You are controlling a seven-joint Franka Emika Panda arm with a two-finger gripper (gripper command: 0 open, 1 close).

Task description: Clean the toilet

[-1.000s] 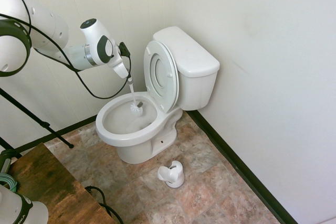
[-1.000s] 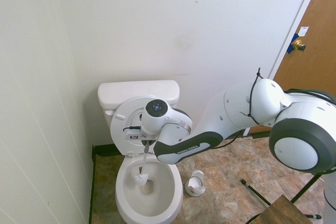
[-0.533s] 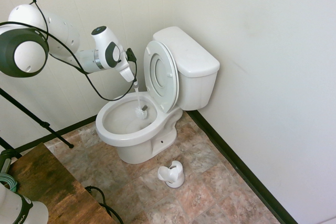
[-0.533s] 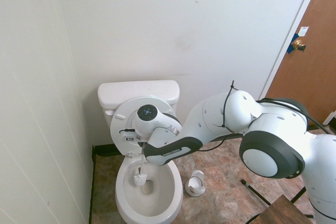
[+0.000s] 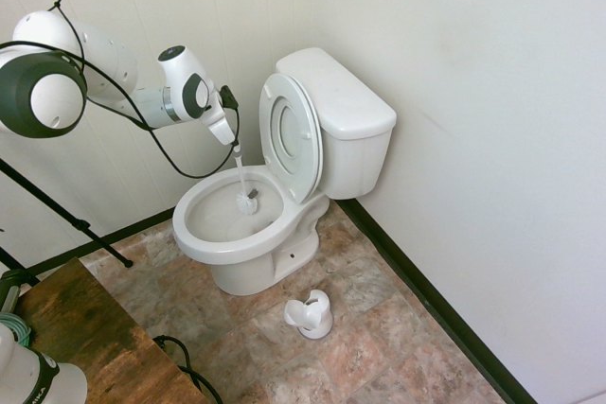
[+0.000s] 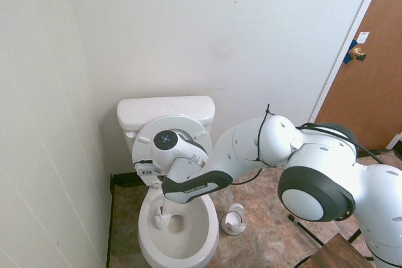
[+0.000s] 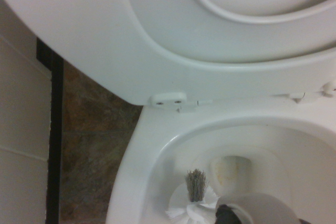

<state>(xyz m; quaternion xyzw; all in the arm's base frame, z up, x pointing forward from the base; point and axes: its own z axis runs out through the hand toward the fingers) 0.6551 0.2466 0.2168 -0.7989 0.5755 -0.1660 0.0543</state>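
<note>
Nearby, brush holder (image 5: 310,314) on floor beside toilet (image 5: 284,172), seat up

White rounded arm (image 6: 251,152), dark grey joint bands, black cable — blue-lit wrist cap.

Close-up of the toilet (image 7: 157,145): raised seat and lid (image 7: 173,40) fill the far side of the gripper's view, glossy white, hinge bumper (image 7: 169,99) visible where the seat meets the rim. Bowl sits directly under the gripper, with a yellowish stain around the drain opening (image 7: 233,169). Brush head (image 7: 195,203) is down inside the bowl, white bristles with a grey tuft, beside the drain. Brown tile floor (image 7: 97,145) and dark baseboard (image 7: 55,129) lie off to one side.
</note>
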